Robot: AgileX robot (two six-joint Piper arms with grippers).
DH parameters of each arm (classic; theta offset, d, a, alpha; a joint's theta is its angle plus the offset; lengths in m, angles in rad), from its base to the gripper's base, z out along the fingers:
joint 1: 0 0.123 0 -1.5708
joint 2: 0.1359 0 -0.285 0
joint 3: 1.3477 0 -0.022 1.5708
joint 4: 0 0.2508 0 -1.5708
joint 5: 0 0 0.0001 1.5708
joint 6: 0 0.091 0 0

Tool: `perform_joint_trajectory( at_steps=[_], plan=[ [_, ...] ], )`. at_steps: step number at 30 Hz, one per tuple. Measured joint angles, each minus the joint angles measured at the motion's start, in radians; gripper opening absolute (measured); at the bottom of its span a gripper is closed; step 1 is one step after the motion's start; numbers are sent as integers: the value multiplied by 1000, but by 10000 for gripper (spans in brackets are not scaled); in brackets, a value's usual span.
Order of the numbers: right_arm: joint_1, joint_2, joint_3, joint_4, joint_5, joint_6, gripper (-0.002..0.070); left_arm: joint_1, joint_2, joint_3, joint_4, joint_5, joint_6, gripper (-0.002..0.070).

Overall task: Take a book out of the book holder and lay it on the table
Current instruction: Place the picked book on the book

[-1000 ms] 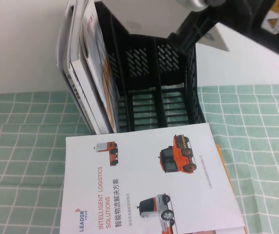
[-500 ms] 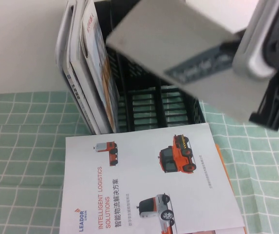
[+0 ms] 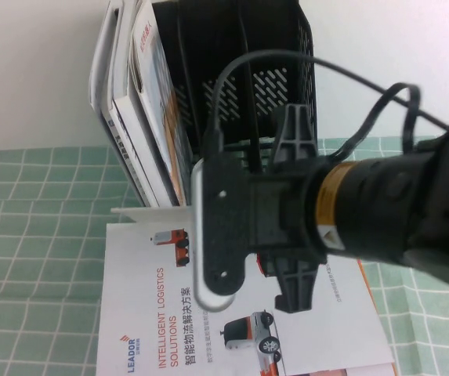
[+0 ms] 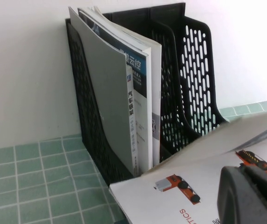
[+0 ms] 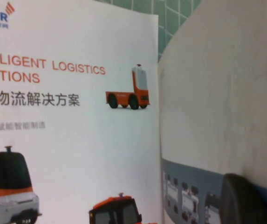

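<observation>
Holding one book (image 5: 217, 93) in clamped fingers, right gripper (image 5: 247, 200) over one white brochure (image 3: 153, 313), left gripper's (image 4: 252, 196) fingers unclear.

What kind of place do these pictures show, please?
Probably an office or lab test desk: a black book holder with brochures stands against a plain white wall, on a table with mint-green checked cloth. The right gripper, high over the LEADOR brochure, holds a book; the left gripper is nearby.

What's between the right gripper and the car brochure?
The book, held by the right gripper, in the right wrist view. Left gripper sits high beside the brochure.
</observation>
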State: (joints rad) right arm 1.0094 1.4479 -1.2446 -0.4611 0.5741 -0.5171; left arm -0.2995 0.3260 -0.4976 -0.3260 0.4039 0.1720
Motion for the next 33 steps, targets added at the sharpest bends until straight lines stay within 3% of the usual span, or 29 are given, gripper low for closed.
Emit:
perform_joint_trajectory(
  at_steps=[11, 21, 25, 33],
  plan=[
    [95, 115, 0, -120, -25, 177, 8, 0, 0, 1, -1, 0, 0, -2],
    [103, 143, 0, 9, -1, 184, 8, 0, 0, 2, -1, 15, 0, -3],
    [103, 147, 0, 85, 20, 126, 8, 0, 0, 2, -1, 21, 0, -3],
    [103, 149, 0, 320, 36, -148, 8, 0, 0, 4, -1, 25, 0, -3]
  ],
)
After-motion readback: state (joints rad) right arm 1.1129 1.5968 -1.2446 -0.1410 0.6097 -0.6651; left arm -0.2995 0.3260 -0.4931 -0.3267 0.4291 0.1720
